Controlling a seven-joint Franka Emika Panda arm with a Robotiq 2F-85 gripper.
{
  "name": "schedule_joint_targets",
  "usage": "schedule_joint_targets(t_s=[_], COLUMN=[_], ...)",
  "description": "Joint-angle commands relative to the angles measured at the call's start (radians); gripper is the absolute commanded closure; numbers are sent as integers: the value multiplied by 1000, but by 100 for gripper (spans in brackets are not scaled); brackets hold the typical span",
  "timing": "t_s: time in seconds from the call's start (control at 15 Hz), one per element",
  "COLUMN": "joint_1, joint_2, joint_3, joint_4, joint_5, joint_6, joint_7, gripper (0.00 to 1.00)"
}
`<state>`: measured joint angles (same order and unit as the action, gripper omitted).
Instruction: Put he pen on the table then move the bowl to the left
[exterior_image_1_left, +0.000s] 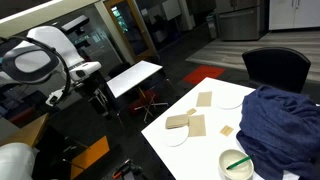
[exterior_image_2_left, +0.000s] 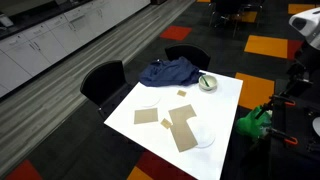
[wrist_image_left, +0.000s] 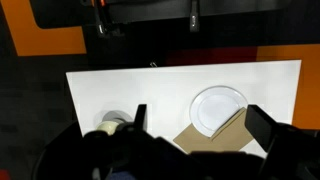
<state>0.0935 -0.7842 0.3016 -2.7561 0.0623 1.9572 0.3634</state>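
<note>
The cream-white bowl (exterior_image_1_left: 236, 164) stands on the white table (exterior_image_1_left: 200, 118) next to a blue cloth. The green pen (exterior_image_1_left: 238, 159) lies slanted inside the bowl. Both also show in an exterior view, the bowl (exterior_image_2_left: 207, 84) with the pen (exterior_image_2_left: 207, 80) near the table's far corner (exterior_image_2_left: 225, 110). My gripper (wrist_image_left: 200, 125) is open and empty. It hangs high above the table's edge, well away from the bowl. In the wrist view the bowl (wrist_image_left: 112, 123) is partly hidden behind my left finger, and the pen cannot be made out there.
Two flat white plates (exterior_image_2_left: 147, 99) (exterior_image_2_left: 203, 135) and several brown cardboard pieces (exterior_image_2_left: 182, 128) lie on the table. A crumpled blue cloth (exterior_image_2_left: 168, 72) covers one corner. Black chairs (exterior_image_2_left: 100, 82) stand around it. A green object (exterior_image_2_left: 255, 122) sits beside the table.
</note>
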Motion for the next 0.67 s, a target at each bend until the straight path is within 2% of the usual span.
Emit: schedule_joint_targets(t_s=[0.0, 0.6], joint_1=[10, -6], joint_2=[2, 9], joint_3=[-10, -10], joint_4=[1, 12], joint_5=[-8, -18], joint_6=[-1, 20], joint_7=[6, 20], gripper=[0, 0])
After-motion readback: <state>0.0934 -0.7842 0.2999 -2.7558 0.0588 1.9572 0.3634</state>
